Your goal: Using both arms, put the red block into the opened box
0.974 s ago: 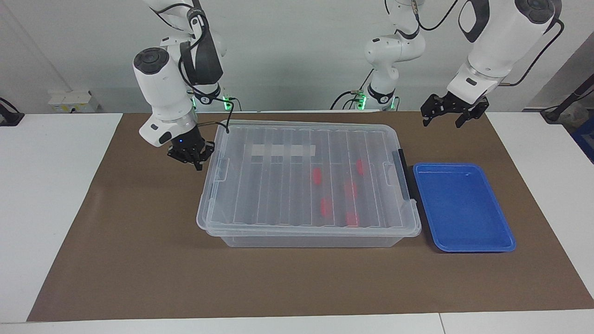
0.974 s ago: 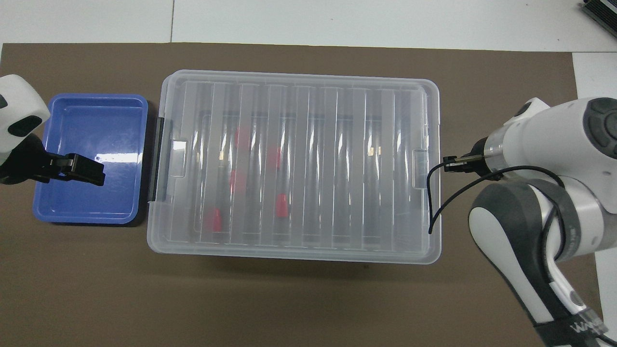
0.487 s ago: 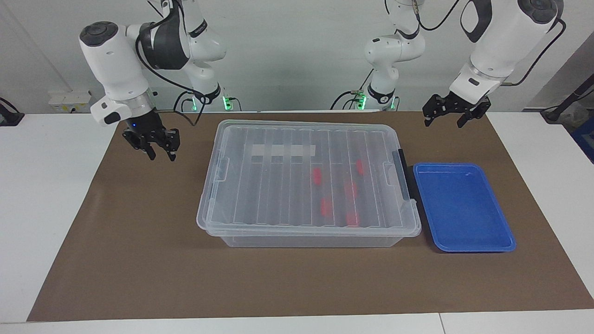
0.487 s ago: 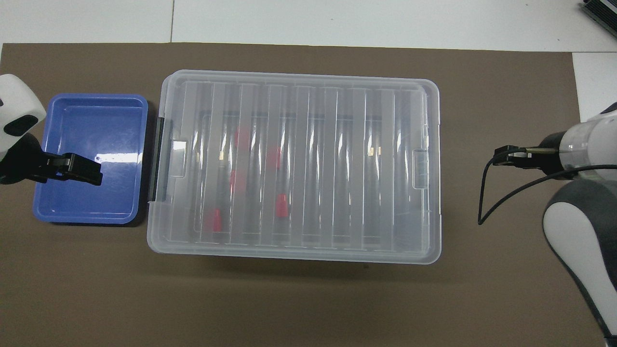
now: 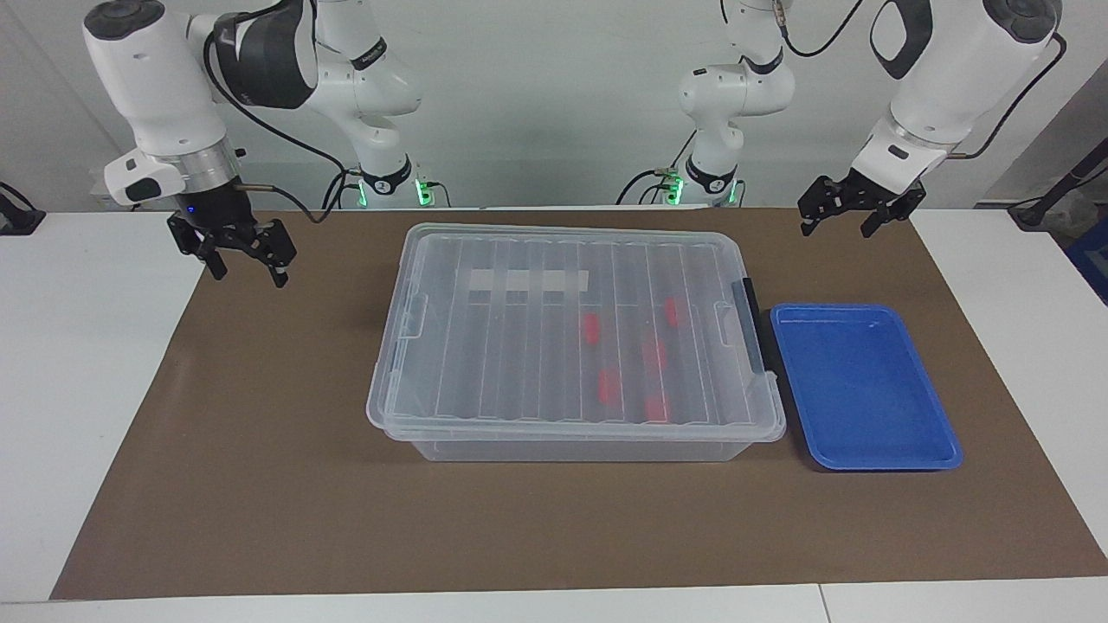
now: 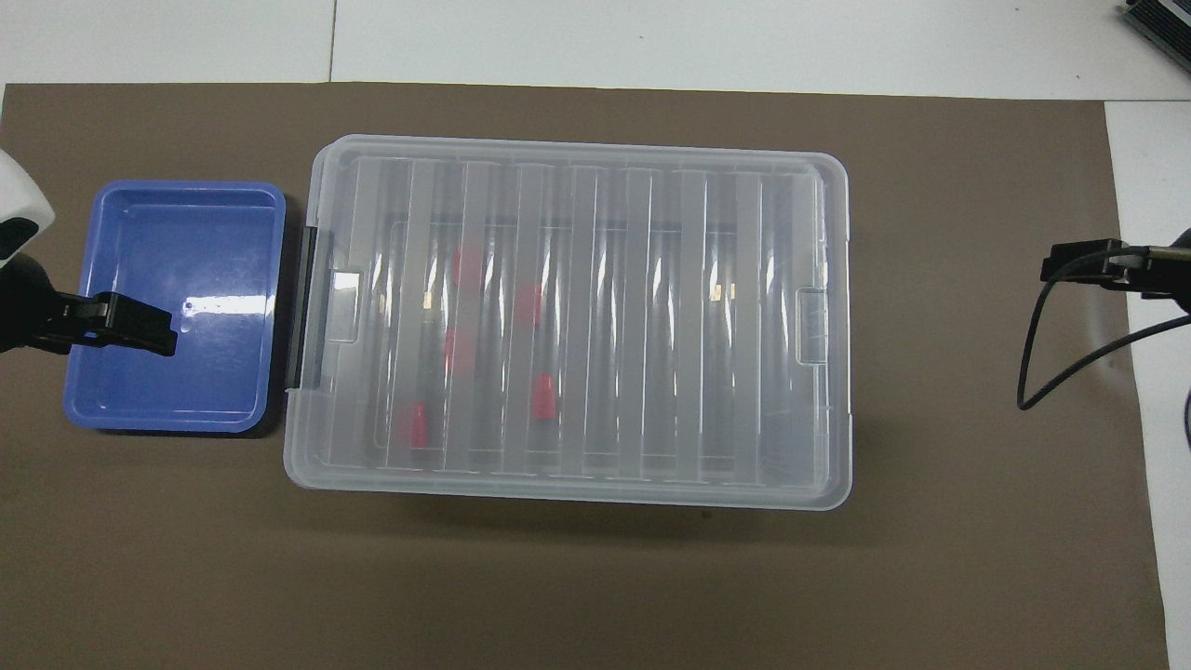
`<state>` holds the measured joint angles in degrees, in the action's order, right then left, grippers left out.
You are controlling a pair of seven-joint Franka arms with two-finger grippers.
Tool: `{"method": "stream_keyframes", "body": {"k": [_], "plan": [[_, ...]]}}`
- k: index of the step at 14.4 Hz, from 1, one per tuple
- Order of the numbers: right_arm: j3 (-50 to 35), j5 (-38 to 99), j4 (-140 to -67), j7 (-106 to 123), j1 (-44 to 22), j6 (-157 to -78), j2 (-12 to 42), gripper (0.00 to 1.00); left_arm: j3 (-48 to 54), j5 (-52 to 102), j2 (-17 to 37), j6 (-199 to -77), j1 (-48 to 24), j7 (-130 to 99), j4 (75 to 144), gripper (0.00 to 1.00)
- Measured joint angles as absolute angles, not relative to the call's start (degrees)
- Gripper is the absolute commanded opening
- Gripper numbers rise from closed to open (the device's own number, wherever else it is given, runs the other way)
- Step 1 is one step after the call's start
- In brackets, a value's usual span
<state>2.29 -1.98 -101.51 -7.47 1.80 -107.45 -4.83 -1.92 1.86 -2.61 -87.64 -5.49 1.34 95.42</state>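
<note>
The box (image 5: 502,363) (image 6: 651,326) is a large clear bin in the middle of the brown mat, with its ribbed lid lying on it. Several red blocks show through the lid at the left arm's end, among them one (image 5: 591,329) and another (image 6: 544,397). My right gripper (image 5: 247,272) hangs open and holds nothing, over the mat well off the box's end toward the right arm's side. My left gripper (image 5: 837,227) (image 6: 140,326) also hangs open with nothing in it, in the air by the blue tray.
A flat blue tray (image 5: 866,381) (image 6: 177,307) lies beside the box at the left arm's end, with nothing in it. The brown mat (image 5: 260,484) covers the table's middle, with white table beyond its edges. A black cable (image 6: 1033,372) trails from the right arm.
My right gripper has opened, moved off from the box's end and swung up and away toward the right arm's end. The left gripper has drifted slightly outward.
</note>
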Motion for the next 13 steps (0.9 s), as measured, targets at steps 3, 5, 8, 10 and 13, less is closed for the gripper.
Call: {"method": "stream_keyframes", "body": {"k": [3,5,8,10,13], "plan": [[2.26,-2.03,-95.09,-7.47,1.82,-102.45,-2.24,1.00,-2.13,1.86,-2.74,-87.69,-5.78,1.34,95.42,1.00],[2.18,-2.03,-92.33,-7.47,1.71,-98.34,-0.80,1.00,-2.13,1.86,-2.81,-87.70,-5.78,1.34,95.42,1.00],[2.06,-2.03,-91.92,-7.47,1.70,-93.97,-0.53,1.00,-2.30,1.86,-2.88,-87.73,-5.76,1.34,95.42,1.00],[2.06,-2.03,-91.92,-7.47,1.70,-93.73,-0.57,1.00,-2.38,1.86,-2.90,-87.74,-5.57,1.36,95.42,1.00],[2.06,-2.01,-91.92,-7.47,1.70,-93.38,-0.63,1.00,-2.20,1.86,-2.90,-87.76,-4.93,1.43,95.42,1.00]]}}
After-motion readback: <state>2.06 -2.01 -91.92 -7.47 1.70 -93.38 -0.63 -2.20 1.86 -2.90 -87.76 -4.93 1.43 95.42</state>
